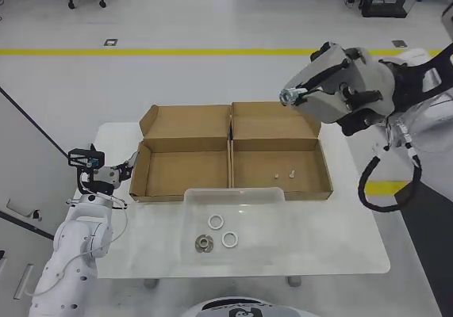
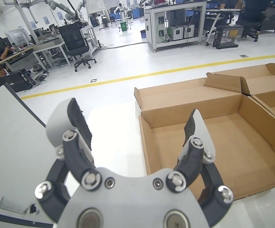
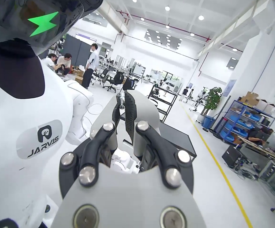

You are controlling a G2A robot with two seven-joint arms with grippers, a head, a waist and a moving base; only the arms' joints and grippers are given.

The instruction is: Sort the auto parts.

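Note:
Two open cardboard boxes stand side by side; the left box (image 1: 182, 173) (image 2: 223, 148) is bare, and the right box (image 1: 278, 158) holds two small pale parts (image 1: 284, 173). In front of them a clear plastic tray (image 1: 234, 195) contains two white rings (image 1: 216, 222) (image 1: 230, 238) and a metal flanged part (image 1: 202, 243). My right gripper (image 1: 291, 97) (image 3: 123, 103) hangs high above the right box's far side, shut on a small threaded metal bolt (image 3: 121, 101). My left gripper (image 1: 128, 168) (image 2: 137, 119) is open and holds nothing, just outside the left box's left wall.
The white table (image 1: 337, 238) has bare room to the right of the tray and boxes. A white panel (image 1: 20, 135) leans off the table's left side. The boxes' raised back flaps (image 1: 186, 119) stand at the far edge.

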